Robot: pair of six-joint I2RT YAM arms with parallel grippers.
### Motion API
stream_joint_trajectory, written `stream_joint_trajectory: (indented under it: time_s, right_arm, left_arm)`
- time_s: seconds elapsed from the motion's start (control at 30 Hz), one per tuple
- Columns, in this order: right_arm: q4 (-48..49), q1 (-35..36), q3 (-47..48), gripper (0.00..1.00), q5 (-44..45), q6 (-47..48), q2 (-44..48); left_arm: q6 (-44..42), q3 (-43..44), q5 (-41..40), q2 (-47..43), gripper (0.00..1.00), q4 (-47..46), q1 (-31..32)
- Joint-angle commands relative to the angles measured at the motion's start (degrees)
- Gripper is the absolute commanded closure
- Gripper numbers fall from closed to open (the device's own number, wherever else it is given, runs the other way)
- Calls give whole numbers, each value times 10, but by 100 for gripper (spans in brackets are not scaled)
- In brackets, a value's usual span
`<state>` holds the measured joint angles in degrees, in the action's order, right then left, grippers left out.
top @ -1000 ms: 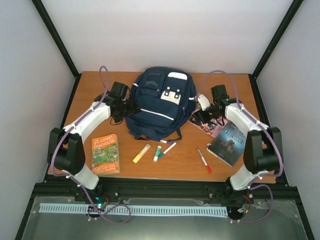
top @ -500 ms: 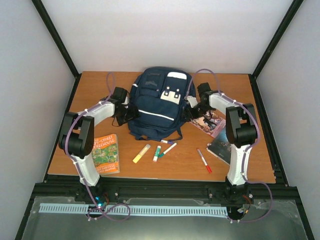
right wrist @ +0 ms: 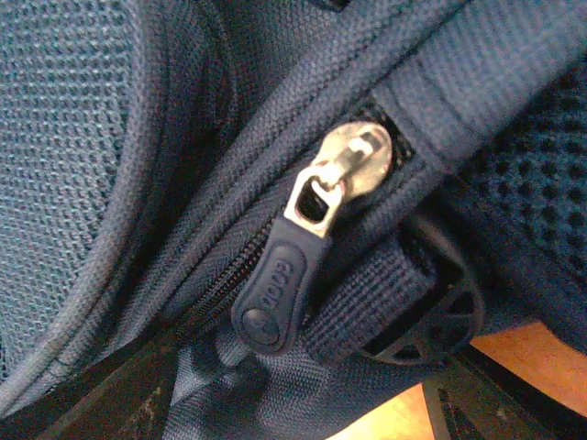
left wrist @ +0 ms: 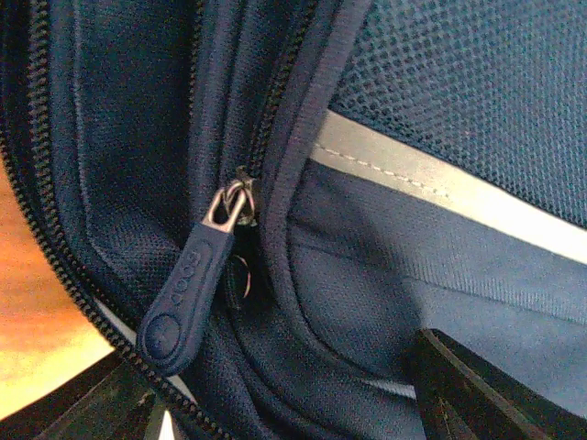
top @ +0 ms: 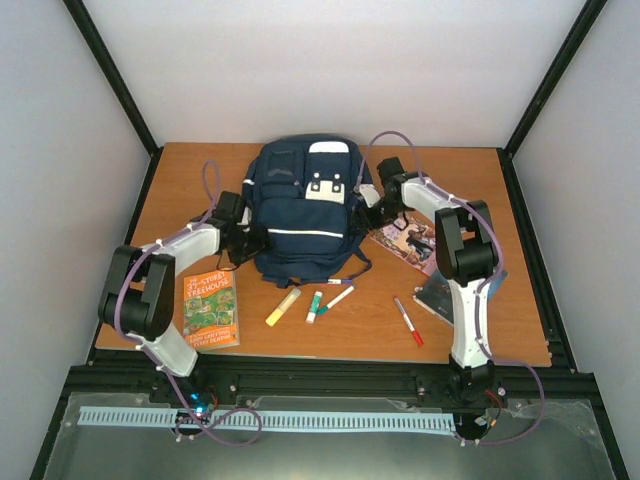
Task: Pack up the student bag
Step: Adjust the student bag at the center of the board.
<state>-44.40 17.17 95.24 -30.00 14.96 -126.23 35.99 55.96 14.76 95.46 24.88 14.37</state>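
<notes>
- The student bag (top: 303, 215) lies front pocket up at the middle back of the counter (top: 480, 170). Both arms can reach a side of it there.
- The left arm (top: 190, 242) meets the bag's left flank. The left jaws are spread with bag fabric between them, just below a zipper pull (left wrist: 188, 293). They are probably lined up to take that pull or to steady the bag.
- The right arm (top: 425, 200) meets the bag's right flank. The right jaws are also spread and pinch nothing I can see. A second zipper pull (right wrist: 284, 275) hangs between them, and the zip there looks closed, so opening it seems to be the step in hand.
- Nearer the arms than the bag lie an orange book (top: 211, 307), a yellow highlighter (top: 282, 307), a green marker (top: 314, 306) and a red marker (top: 408, 321). A magazine (top: 405, 240) lies just right of the bag. None of them is packed yet.
</notes>
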Motion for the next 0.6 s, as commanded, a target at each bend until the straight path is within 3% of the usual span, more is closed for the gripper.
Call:
stream_joint_trajectory:
  time_s: [0.0,0.13,0.27,0.4,0.57]
  right_arm:
    - [19,19,42,27,-22,-1,-31]
    - [6,18,49,26,-24,-3,-22]
    - [10,-3,9,23,0,-6,46]
    - [38,-77,-78,20,-1,-17,148]
    - [31,-166,-183,19,10,18,277]
  left_arm:
    - [10,-15,26,-38,27,22,17]
    - [22,-8,-21,-70,17,72,17]
    - [17,22,-84,-102,11,120,17]
    - [-9,60,-120,-155,1,132,25]
    - [-56,110,-129,-219,0,138,55]
